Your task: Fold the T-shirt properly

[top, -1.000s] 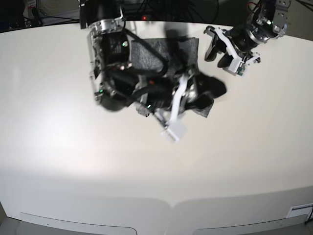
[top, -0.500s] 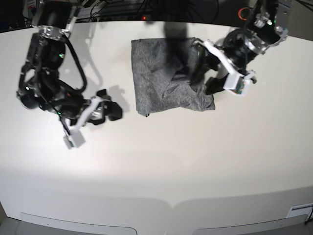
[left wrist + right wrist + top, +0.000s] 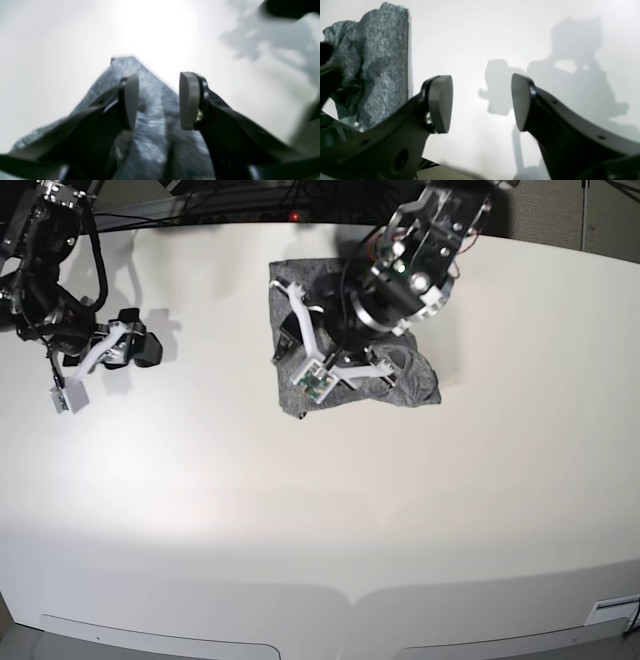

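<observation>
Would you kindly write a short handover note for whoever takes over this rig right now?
Left gripper: open, nothing held, hovering well above the T-shirt.
Right gripper: open and empty, off to the side over bare table, away from the shirt.
T-shirt: a compact folded bundle at the far middle of the table. One long edge lies straight; the near corner is rumpled and bunched.
Done: the main folds, judging by its shape.
Left: probably flatten or re-tuck the rumpled corner, then pull the left arm clear.
</observation>
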Action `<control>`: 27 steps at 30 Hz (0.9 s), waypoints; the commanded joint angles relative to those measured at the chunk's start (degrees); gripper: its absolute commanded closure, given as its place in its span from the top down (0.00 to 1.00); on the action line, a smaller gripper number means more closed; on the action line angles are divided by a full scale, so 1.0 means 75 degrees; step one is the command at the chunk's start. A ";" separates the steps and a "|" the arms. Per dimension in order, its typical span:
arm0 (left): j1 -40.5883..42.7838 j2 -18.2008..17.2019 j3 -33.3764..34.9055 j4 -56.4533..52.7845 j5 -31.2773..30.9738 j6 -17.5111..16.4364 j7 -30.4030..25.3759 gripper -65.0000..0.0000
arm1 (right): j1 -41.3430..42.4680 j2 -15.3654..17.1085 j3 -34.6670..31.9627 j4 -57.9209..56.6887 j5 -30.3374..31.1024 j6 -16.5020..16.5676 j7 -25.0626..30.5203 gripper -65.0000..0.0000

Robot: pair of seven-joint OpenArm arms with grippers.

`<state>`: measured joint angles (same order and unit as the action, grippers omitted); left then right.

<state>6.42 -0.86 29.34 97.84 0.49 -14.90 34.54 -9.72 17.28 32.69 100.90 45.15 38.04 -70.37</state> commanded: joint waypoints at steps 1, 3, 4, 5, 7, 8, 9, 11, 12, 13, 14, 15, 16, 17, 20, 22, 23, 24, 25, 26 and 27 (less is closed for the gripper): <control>-0.0181 0.0105 0.0006 -0.0029 -0.0050 0.0143 -0.0189 0.40 | 0.0038 0.0108 0.0137 0.0143 0.0140 0.0105 0.0122 0.57; -0.0344 0.0111 0.0003 -0.0195 -0.0058 0.0286 -0.0157 0.40 | 0.0020 0.0111 0.0297 0.0143 0.0143 0.0105 0.0122 0.57; -0.0388 0.0108 -0.0006 -0.0195 -0.0052 0.0306 -0.0082 0.40 | 0.0020 0.0108 0.0361 0.0143 0.0143 0.0108 0.0128 0.57; -0.0440 0.0111 -0.0006 -0.0184 -0.0029 0.0309 -0.0020 0.40 | 0.0023 0.0108 0.0405 0.0143 0.0143 0.0108 0.0152 0.57; -0.0522 0.0111 -0.0006 -0.0184 0.0114 0.0309 0.0137 0.40 | 0.0023 0.0108 0.0434 0.0143 0.0143 0.0108 0.0187 0.57; -0.0536 0.0108 -0.0006 -0.0184 0.0283 0.0312 0.0160 0.40 | 0.0023 0.0108 0.0434 0.0143 0.0143 0.0111 0.0189 0.57; -0.0536 0.0111 -0.0006 -0.0184 0.0434 0.0315 0.0259 0.40 | 0.0023 0.0108 0.0434 0.0143 0.0143 0.0111 0.0198 0.57; -0.0536 0.0111 -0.0006 -0.0184 0.0641 0.0536 0.0463 0.40 | 0.0023 0.0108 0.0434 0.0143 0.0143 0.0111 0.0242 0.57; -0.0536 0.0108 -0.0006 -0.0184 0.0778 0.0702 0.0551 0.40 | 0.0023 0.0105 0.0434 0.0143 0.0143 0.0111 0.0254 0.57; -0.0536 0.0108 -0.0006 -0.0184 0.0930 0.0880 0.0653 0.40 | 0.0023 0.0105 0.0434 0.0143 0.0146 0.0111 0.0274 0.57; -0.0536 0.0108 -0.0006 -0.0184 0.1040 0.1003 0.0726 0.40 | 0.0023 0.0105 0.0434 0.0143 0.0146 0.0108 0.0297 0.57; -0.0536 0.0108 -0.0006 -0.0184 0.1139 0.1078 0.0825 0.40 | 0.0023 0.0105 0.0434 0.0143 0.0143 0.0111 0.0300 0.57; -0.0536 0.0108 -0.0006 -0.0184 0.1137 0.1081 0.0912 0.40 | 0.0023 0.0105 0.0434 0.0143 0.0143 0.0111 0.0297 0.57; -0.0536 0.0108 -0.0006 -0.0184 0.1134 0.1078 0.1003 0.40 | 0.0023 0.0105 0.0434 0.0143 0.0143 0.0111 0.0297 0.57; -0.0481 0.0108 -0.0006 -0.0184 0.1128 0.1075 0.1058 0.40 | 0.0023 0.0093 0.0434 0.0143 0.0143 0.0111 0.0294 0.57; -0.0431 0.0108 -0.0006 -0.0184 0.1119 0.1075 0.1070 0.37 | 0.0023 0.0087 0.0434 0.0143 0.0143 0.0111 0.0294 0.57; -0.0414 0.0108 -0.0006 -0.0184 0.1102 0.1075 0.1093 0.31 | 0.0023 0.0087 0.0434 0.0143 0.0143 0.0111 0.0294 0.57; -0.0391 0.0108 -0.0006 -0.0181 0.1099 0.1075 0.1099 0.22 | 0.0023 0.0087 0.0434 0.0143 0.0143 0.0114 0.0294 0.57; -0.0364 0.0111 -0.0006 -0.0172 0.1072 0.1078 0.1119 0.11 | 0.0026 0.0087 0.0434 0.0143 0.0146 0.0114 0.0300 0.57; -0.0338 0.0108 -0.0006 -0.0140 0.1037 0.1078 0.1122 0.00 | 0.0026 0.0087 0.0434 0.0143 0.0146 0.0114 0.0321 0.57; -0.0303 0.0108 -0.0006 -0.0082 0.0915 0.1075 0.1139 0.00 | 0.0023 0.0087 0.0434 0.0143 0.0146 0.0114 0.0358 0.57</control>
<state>4.71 -0.64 29.26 95.88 7.49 -7.03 43.92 -10.02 16.99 35.59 100.90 45.12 38.24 -68.97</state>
